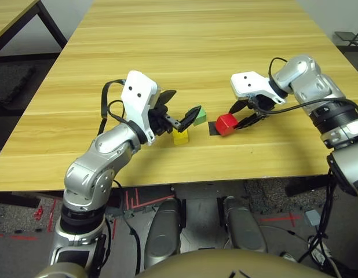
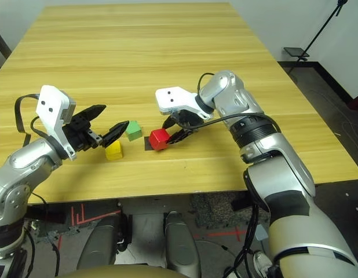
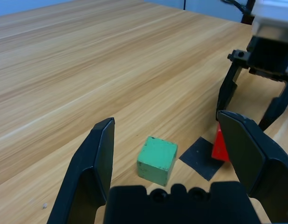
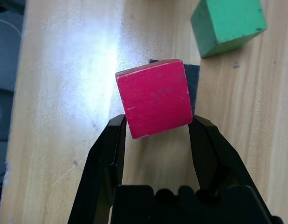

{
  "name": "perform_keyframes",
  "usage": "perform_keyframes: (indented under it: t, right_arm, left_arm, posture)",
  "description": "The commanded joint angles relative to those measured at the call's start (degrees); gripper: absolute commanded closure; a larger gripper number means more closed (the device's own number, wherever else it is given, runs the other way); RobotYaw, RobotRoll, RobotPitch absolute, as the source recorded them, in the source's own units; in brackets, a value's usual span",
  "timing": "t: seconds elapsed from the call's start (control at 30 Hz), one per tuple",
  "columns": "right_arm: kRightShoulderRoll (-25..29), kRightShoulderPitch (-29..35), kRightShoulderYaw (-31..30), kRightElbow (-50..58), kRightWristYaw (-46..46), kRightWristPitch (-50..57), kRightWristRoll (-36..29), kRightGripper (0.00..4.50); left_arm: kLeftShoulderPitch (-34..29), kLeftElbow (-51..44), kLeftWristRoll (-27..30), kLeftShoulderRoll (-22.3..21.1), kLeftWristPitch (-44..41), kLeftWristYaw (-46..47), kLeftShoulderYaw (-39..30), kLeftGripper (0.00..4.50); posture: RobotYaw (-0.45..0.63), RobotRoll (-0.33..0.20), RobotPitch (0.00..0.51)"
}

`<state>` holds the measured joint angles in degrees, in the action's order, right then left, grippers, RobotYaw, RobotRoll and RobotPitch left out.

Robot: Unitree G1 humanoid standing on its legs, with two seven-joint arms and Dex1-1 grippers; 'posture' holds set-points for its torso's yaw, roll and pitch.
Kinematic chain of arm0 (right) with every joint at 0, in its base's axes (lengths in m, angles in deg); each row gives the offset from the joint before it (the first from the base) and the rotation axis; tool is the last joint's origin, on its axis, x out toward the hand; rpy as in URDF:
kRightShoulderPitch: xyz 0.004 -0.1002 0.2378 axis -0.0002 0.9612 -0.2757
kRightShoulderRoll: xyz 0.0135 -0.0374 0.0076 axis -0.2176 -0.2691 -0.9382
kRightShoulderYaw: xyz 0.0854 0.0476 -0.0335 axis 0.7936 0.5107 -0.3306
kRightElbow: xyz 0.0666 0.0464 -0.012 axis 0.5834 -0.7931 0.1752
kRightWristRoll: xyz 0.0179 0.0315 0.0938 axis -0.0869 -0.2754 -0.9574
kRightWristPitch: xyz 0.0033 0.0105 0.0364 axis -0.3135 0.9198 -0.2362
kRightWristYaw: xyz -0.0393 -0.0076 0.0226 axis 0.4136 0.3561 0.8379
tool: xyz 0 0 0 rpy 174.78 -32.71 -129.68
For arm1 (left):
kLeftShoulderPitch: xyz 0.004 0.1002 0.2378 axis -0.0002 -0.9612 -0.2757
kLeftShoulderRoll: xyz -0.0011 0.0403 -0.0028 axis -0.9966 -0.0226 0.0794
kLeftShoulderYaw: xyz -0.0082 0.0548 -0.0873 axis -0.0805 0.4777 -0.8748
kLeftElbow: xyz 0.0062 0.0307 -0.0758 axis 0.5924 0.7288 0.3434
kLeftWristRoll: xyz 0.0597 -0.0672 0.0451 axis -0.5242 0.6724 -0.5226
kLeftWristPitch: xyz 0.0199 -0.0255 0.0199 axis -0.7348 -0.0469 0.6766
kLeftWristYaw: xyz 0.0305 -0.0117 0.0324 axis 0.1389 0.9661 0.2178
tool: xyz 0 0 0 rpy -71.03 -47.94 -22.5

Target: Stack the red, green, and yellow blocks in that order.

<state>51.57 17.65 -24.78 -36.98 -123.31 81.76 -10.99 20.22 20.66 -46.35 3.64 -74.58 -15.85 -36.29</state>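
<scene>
so, going left to right in the head view: the left gripper is held level over the table with its two black fingers spread wide and nothing between them. it's parked well above the small bright yellow wooden cube, which sits left of centre, toward the near edge of the light wooden table. in the left wrist view the small plain green cube is framed between those fingers, so it looks like that arm is being lined up for the green one later.

the green cube is seen just right of and behind the yellow one, close but apart. next over is a flat black square patch on the tabletop, probably the marked spot for the stack. the small glossy red cube is right at that patch, clamped between the fingers of the right gripper, which is angled down from the right. in the right wrist view the red cube is shown pinched at its sides, tilted a bit, partly over the patch. whether it's resting on the table can't be told.

room-wise, the far half of the table is bare, so lifting away is easy. the three cubes are bunched near the front edge, and the two grippers are near each other, so knocks are the likely risk.
</scene>
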Motion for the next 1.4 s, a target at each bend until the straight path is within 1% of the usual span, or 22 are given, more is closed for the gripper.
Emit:
perform_keyframes:
  t: [0.03,0.37,0.57,1.0,1.37,1.4]
  right_arm:
    - [-0.98,0.33,-0.43,1.29,2.48,2.37,2.11,2.34]
    - [-3.15,-0.88,-0.72,-0.13,6.50,8.28,6.40,2.34]
    - [-3.45,-1.17,-1.36,0.55,6.67,11.63,8.06,2.34]
    - [-3.49,0.03,-1.39,6.33,4.95,18.29,7.05,2.34]
    - [-2.54,1.22,-2.66,9.54,3.00,19.51,7.36,2.34]
    - [-2.33,1.41,-2.87,9.83,2.83,19.61,7.49,1.99]
  left_arm:
    - [-0.41,-0.22,-0.56,0.35,0.10,0.39,0.43,0.00]
    - [-1.45,-1.50,-0.45,1.29,-0.45,2.25,0.16,0.00]
    - [-2.20,-1.68,-0.48,1.52,-0.12,2.80,0.01,0.00]
    - [-1.62,-0.54,-0.91,2.05,0.70,3.02,0.00,0.00]
    - [-2.23,-0.77,-0.85,2.40,0.79,3.47,-0.02,0.00]
    - [-2.30,-0.82,-0.83,2.44,0.78,3.50,0.00,0.00]
  posture:
    - [0.52,-0.267,0.125]
    - [0.54,-0.279,0.137]
    - [0.55,-0.286,0.138]
    - [0.54,-0.290,0.139]
    - [0.55,-0.288,0.146]
    - [0.54,-0.286,0.147]
